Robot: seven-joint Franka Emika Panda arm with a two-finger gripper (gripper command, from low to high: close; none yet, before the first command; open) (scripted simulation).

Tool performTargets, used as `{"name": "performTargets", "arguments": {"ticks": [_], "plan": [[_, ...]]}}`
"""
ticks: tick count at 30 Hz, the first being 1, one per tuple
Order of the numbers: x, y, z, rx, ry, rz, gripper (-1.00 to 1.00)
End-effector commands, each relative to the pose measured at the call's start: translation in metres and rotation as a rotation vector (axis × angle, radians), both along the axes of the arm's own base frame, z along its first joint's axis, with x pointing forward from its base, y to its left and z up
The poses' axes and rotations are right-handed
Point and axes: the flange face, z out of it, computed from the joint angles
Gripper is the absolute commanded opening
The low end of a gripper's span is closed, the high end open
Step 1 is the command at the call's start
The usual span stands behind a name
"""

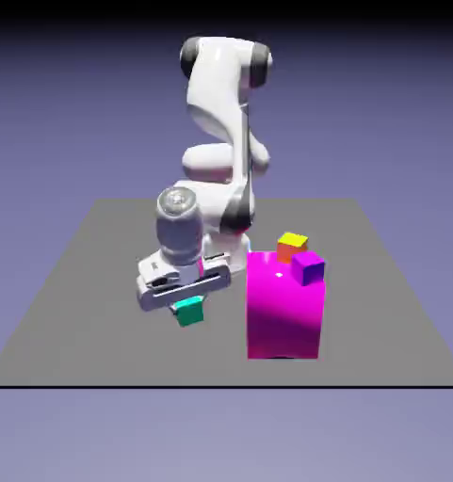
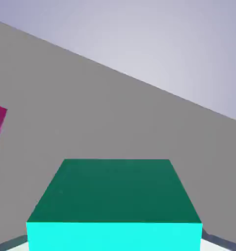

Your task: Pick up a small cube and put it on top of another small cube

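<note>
Teal-green, the small cube is sitting clamped in the closed hand above the counter, left of the magenta block, so carrying it level and unhurried should be keeping it square.

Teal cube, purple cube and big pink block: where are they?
teal cube (image 2: 115,191): hand view, on its dark top face.
purple cube (image 1: 309,269): exterior view, on its front face.
big pink block (image 1: 283,315): exterior view, on its front side.
</note>
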Motion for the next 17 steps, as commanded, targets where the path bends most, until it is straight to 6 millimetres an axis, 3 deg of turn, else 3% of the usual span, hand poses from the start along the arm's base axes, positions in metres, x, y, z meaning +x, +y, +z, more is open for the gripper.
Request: {"name": "performTargets", "arguments": {"ticks": [1, 5, 7, 8, 9, 13, 14, 15, 16, 17], "plan": [[-0.003, 0.021, 0.018, -0.003, -0.008, 0.100, -1.00], [-0.038, 0.133, 0.091, -0.039, -0.042, 0.558, -1.00], [-0.068, 0.181, 0.129, -0.077, -0.063, 0.777, -1.00], [-0.079, 0.195, 0.140, -0.091, -0.070, 0.844, -1.00], [-0.079, 0.195, 0.140, -0.091, -0.070, 0.844, -1.00], [-0.078, 0.184, 0.074, -0.091, -0.070, 0.844, -1.00], [-0.078, 0.183, 0.072, -0.091, -0.070, 0.844, -1.00], [-0.078, 0.183, 0.072, -0.091, -0.070, 0.844, 1.00], [-0.078, 0.183, 0.072, -0.091, -0.070, 0.844, 1.00], [-0.077, 0.186, 0.088, -0.092, -0.070, 0.844, 1.00]]}}
